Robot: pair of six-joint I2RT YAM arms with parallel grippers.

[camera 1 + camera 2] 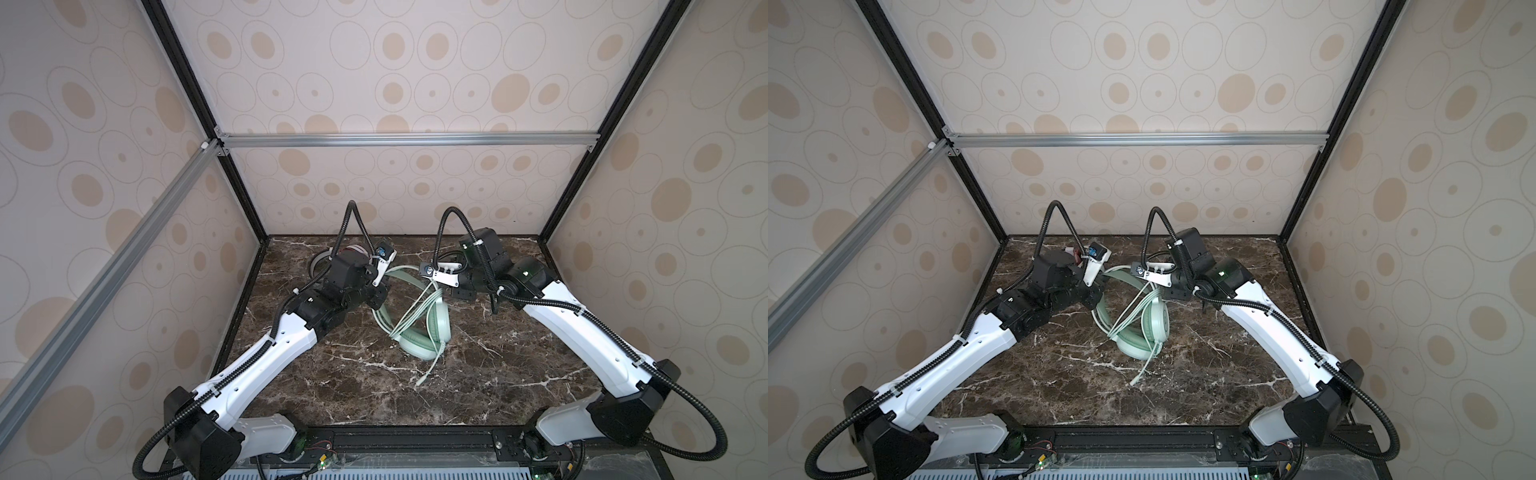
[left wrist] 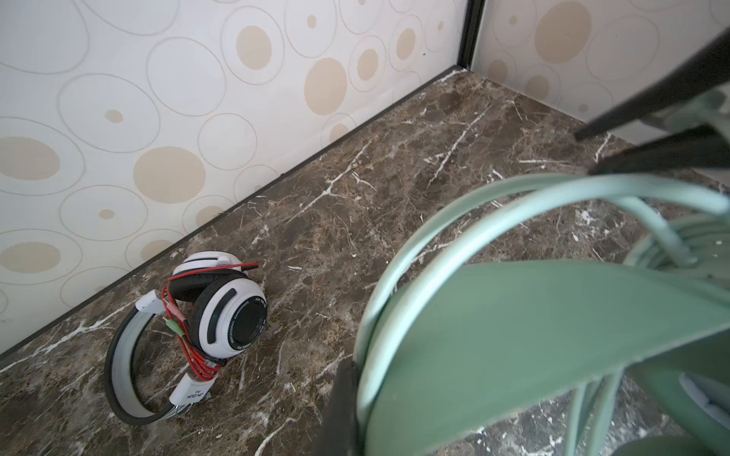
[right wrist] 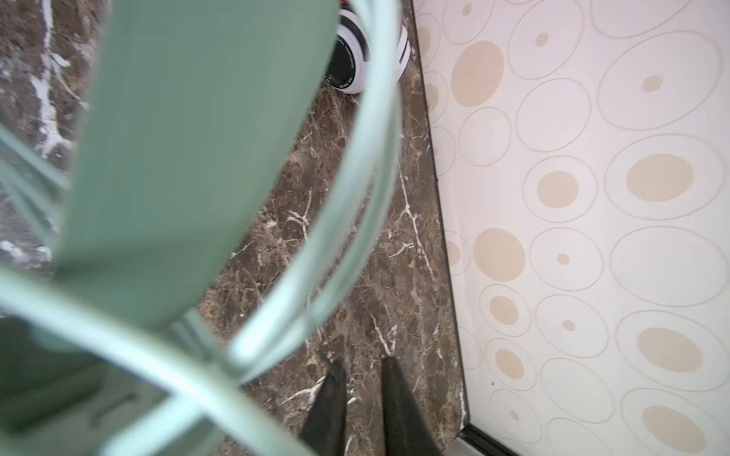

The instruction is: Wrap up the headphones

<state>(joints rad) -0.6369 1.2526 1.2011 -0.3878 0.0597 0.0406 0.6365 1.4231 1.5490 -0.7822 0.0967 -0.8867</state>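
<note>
Mint-green headset (image 1: 419,345) pinched at its band by left gripper (image 1: 377,306), right gripper (image 3: 359,367) fingers parted, empty.

The left arm (image 1: 291,336) hides most of the white headset (image 1: 351,250).

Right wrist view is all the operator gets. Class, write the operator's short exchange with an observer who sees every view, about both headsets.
Operator: Is the white headset wrapped?
Observer: Yes; the left wrist view shows its red cable wound around it.
Operator: Where does the green cable end?
Observer: In both top views its free end lies loose on the table, nearer the arms' bases than the mint-green headset.
</note>
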